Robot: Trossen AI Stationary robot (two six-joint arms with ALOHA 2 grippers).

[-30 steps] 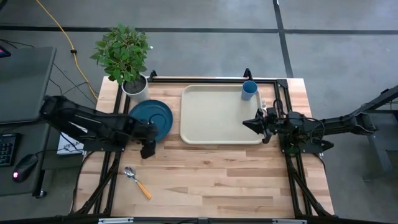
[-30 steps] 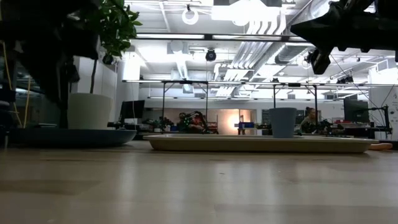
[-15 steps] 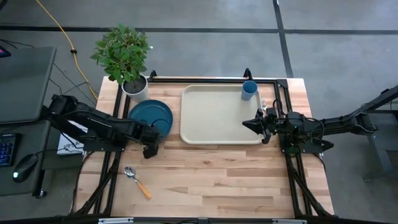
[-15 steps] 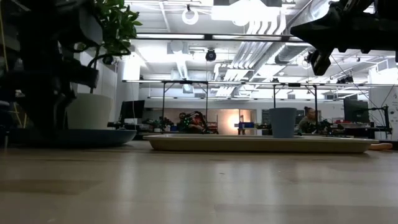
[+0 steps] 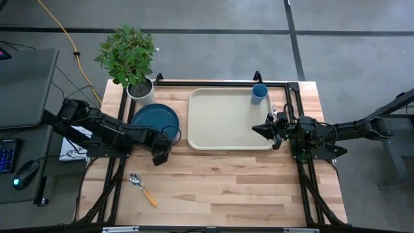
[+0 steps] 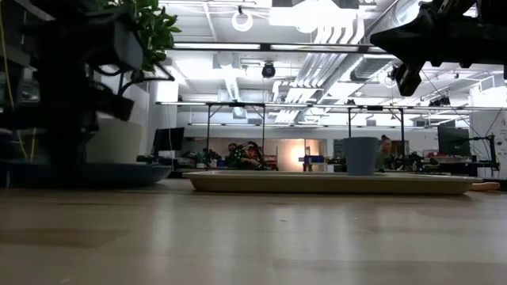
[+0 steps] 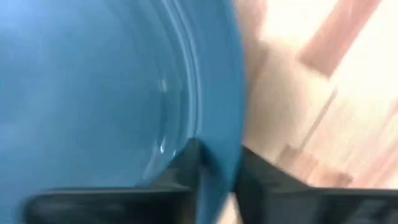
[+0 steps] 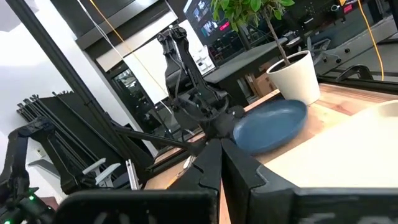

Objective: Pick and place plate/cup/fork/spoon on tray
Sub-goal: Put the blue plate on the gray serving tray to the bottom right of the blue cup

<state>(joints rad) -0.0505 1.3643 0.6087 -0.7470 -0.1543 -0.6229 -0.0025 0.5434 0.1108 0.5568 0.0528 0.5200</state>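
The left tool (image 5: 165, 144) is clamped on the rim of the round dark blue plate with a raised rim (image 5: 154, 120); in the left wrist view one dark finger (image 7: 186, 165) lies inside the plate (image 7: 106, 93) and the other outside, with the rim pinched between them. The plate sits on the wooden table (image 5: 226, 188) toward its left edge, just beside the left side of the large cream rectangular plastic tray with rounded corners (image 5: 223, 120), and near the white plant pot (image 5: 141, 90) with its green leafy plant (image 5: 127, 53) at the far left corner. Whether the plate's gripped edge is off the table or resting on it cannot be told.

The small light-blue cylindrical cup (image 5: 259, 93) stands upright in the tray's far right corner; in the low view the cup (image 6: 360, 155) rises above the tray's rim (image 6: 333, 184). The small spoon with an orange handle and shiny silver bowl (image 5: 142, 188) lies on the table near its front left part, well apart from the tray. A slim silver-tipped piece (image 5: 274, 108), likely the fork, shows just beside the tray's right edge, mostly hidden by the right arm.

The right tool (image 5: 257, 130) hangs above the right edge of the tray, its fingers pressed together with nothing between them, as the right wrist view shows (image 8: 219, 149).
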